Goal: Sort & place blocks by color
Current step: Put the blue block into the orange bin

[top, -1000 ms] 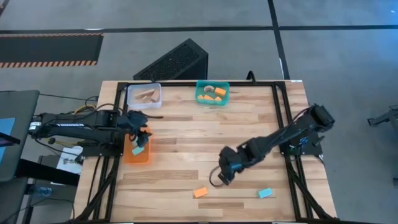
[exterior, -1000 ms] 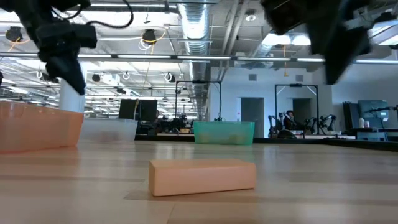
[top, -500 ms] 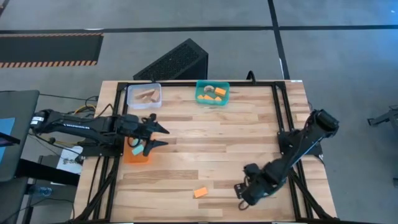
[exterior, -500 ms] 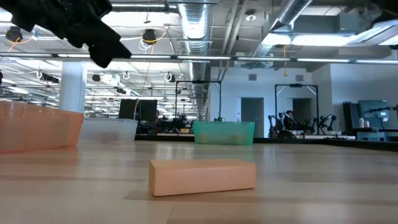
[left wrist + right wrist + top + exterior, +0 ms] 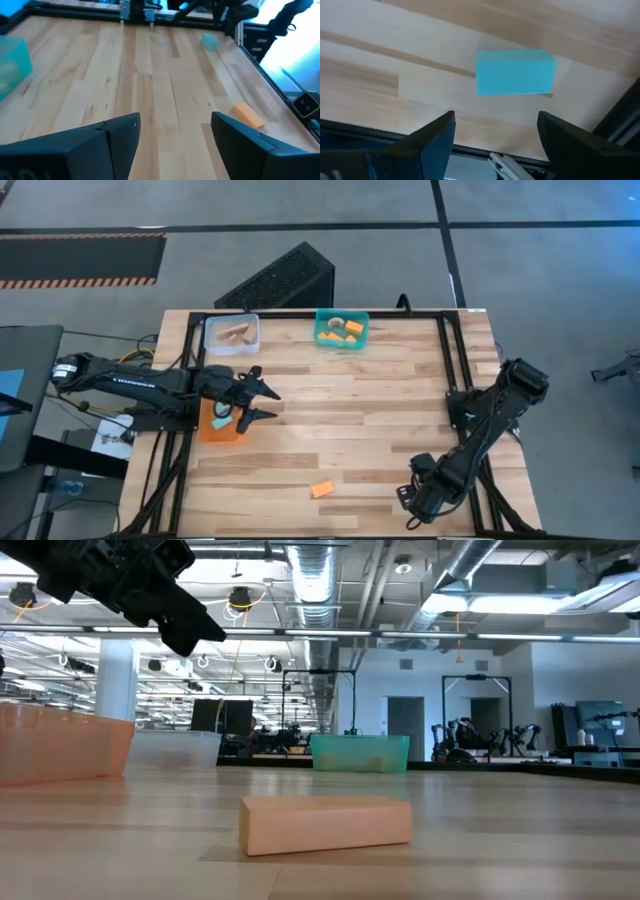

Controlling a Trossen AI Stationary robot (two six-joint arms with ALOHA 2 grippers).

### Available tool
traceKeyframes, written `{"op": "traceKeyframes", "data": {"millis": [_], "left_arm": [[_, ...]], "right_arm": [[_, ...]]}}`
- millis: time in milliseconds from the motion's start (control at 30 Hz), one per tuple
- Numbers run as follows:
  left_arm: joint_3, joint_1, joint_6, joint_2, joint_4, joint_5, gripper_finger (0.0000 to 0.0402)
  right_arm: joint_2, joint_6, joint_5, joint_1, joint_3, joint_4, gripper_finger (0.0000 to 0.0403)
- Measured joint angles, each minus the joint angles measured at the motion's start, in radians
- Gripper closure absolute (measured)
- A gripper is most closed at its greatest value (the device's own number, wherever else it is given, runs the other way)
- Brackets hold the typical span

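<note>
My right gripper (image 5: 418, 502) hangs open at the table's near right corner, above a teal block (image 5: 515, 71) that lies flat on the wood; its fingers stand short of the block, apart from it. In the high view the arm hides this block. My left gripper (image 5: 262, 403) is open and empty, raised just right of the orange bin (image 5: 205, 432), where a teal block (image 5: 220, 421) lies. An orange block (image 5: 321, 489) rests flat near the near edge, also seen as the orange block (image 5: 325, 823) and the orange block (image 5: 247, 115).
At the far edge, a clear bin (image 5: 232, 333) holds tan blocks and a teal bin (image 5: 342, 330) holds orange and tan blocks. A black metal frame (image 5: 450, 370) runs round the tabletop. Bare wood lies across the middle of the table.
My right gripper has swung from the table's middle toward the near right corner and come over the teal block, which the arm now hides in the high view. My left gripper has moved from above the orange bin toward the right, turning to point toward the table's right.
</note>
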Motion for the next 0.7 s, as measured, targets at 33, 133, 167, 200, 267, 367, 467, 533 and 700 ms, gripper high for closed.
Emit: {"op": "traceKeyframes", "data": {"millis": [33, 133, 167, 200, 267, 367, 467, 533, 700], "left_arm": [[0.0, 0.006, 0.0, 0.004, -0.001, 0.011, 0.0176], [0.0, 0.02, 0.0, 0.004, 0.0, 0.024, 0.0176], [0.0, 0.024, -0.001, 0.003, -0.001, 0.024, 0.0176], [0.0, 0.027, -0.001, 0.004, -0.003, 0.024, 0.0176], [0.0, 0.031, -0.001, 0.003, -0.001, 0.026, 0.0176], [0.0, 0.04, 0.001, 0.003, 0.004, 0.027, 0.0176], [0.0, 0.053, 0.001, 0.003, 0.013, 0.043, 0.0176], [0.0, 0.065, 0.0, 0.003, 0.012, 0.066, 0.0176], [0.0, 0.085, -0.001, 0.003, 0.008, 0.089, 0.0176]], "right_arm": [[0.0, -0.012, 0.006, 0.0, -0.002, 0.003, 0.01], [0.0, -0.021, 0.008, -0.003, -0.003, 0.011, 0.0095], [0.0, -0.027, 0.012, -0.003, -0.004, 0.011, 0.0094], [0.0, -0.028, 0.017, -0.003, -0.004, 0.009, 0.0092], [-0.001, -0.029, 0.018, -0.003, -0.016, 0.021, 0.0088], [-0.001, -0.056, 0.018, -0.003, -0.062, 0.05, 0.0078], [-0.001, -0.077, 0.008, -0.003, -0.104, 0.055, 0.0068], [-0.001, -0.082, 0.006, -0.008, -0.126, 0.076, 0.0063], [-0.001, -0.1, 0.005, -0.01, -0.14, 0.106, 0.0054]]}}
